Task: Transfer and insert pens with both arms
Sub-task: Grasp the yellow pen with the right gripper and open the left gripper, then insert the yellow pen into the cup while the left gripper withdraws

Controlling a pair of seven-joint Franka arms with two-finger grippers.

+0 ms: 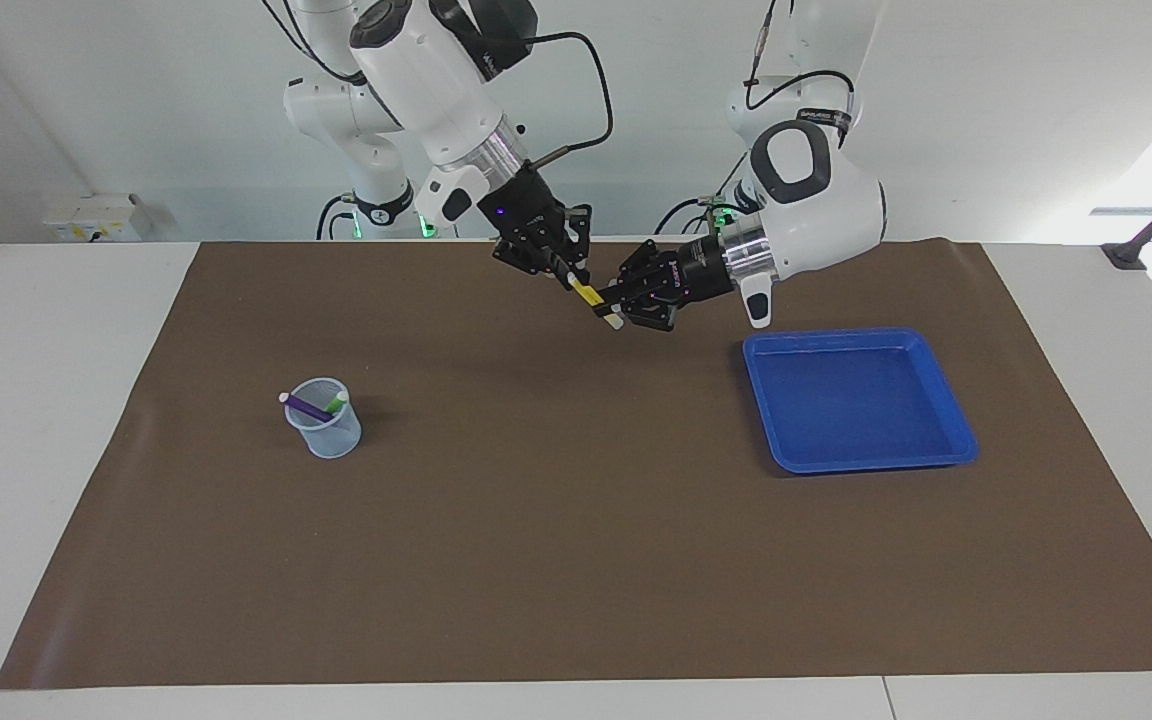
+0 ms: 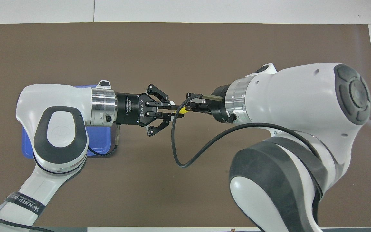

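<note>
The yellow pen (image 1: 586,293) hangs in the air over the brown mat, between the two grippers. My right gripper (image 1: 571,277) is shut on its upper end. My left gripper (image 1: 610,304) is shut on it near its whitish lower end. In the overhead view the left gripper (image 2: 172,109) and the right gripper (image 2: 190,108) meet tip to tip, with a bit of the yellow pen (image 2: 183,110) showing between them. The purple pen (image 1: 308,407) and the green pen (image 1: 336,403) stand in a clear cup (image 1: 326,425) toward the right arm's end of the table.
A blue tray (image 1: 856,400) lies toward the left arm's end; it also shows in the overhead view (image 2: 99,143), partly under the left arm. The brown mat (image 1: 576,560) covers most of the table. The right arm hides the cup in the overhead view.
</note>
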